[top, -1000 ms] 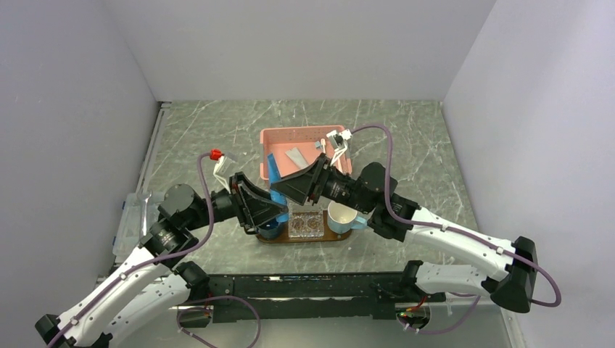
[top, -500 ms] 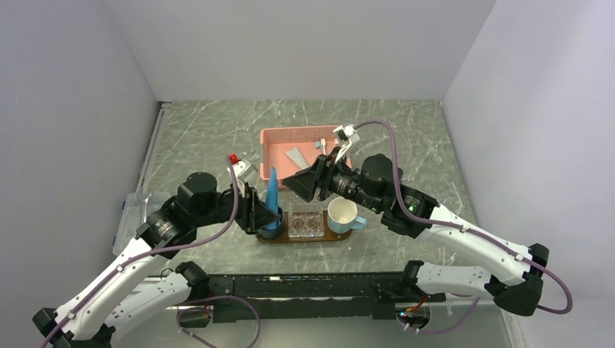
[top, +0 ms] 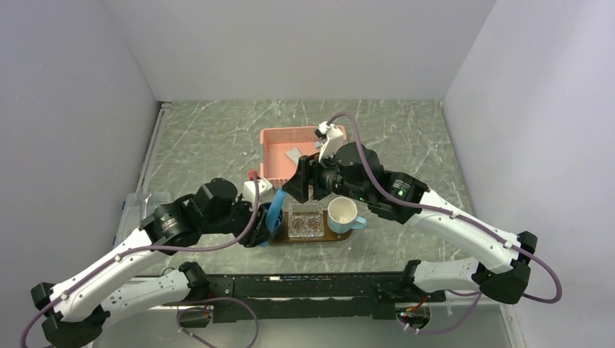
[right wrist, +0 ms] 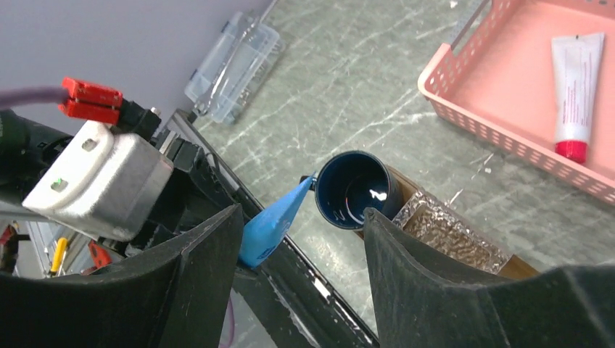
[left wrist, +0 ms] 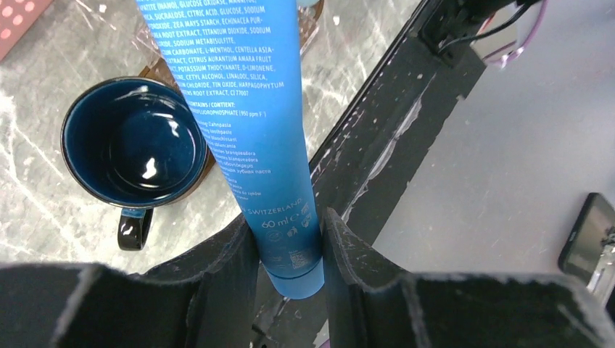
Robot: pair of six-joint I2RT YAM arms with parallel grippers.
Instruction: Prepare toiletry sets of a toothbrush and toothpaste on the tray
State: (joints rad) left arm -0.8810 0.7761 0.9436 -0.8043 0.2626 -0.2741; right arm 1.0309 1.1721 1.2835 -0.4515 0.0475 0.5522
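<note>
My left gripper (left wrist: 290,243) is shut on the cap end of a blue toothpaste tube (left wrist: 246,109). The tube slants over the near left end of the dark-brown tray (top: 332,235), beside a dark blue mug (left wrist: 134,141). In the top view the tube (top: 275,212) leans up out of the left gripper (top: 265,230). My right gripper (right wrist: 301,214) is open and empty. It hovers above the tray's left half (top: 301,185) and looks down on the blue mug (right wrist: 355,190) and the tube (right wrist: 272,225). No toothbrush shows.
A clear square dish (top: 305,223) and a white mug with a light blue handle (top: 341,214) stand on the tray. The pink basket (right wrist: 508,80) behind holds a white tube with a red cap (right wrist: 576,87). A clear plastic box (right wrist: 232,69) lies at the table's left edge.
The left gripper has drawn toward the near edge and lower with the tube, which has tipped from upright to slanted. The right gripper has opened a bit more and come down a little.
</note>
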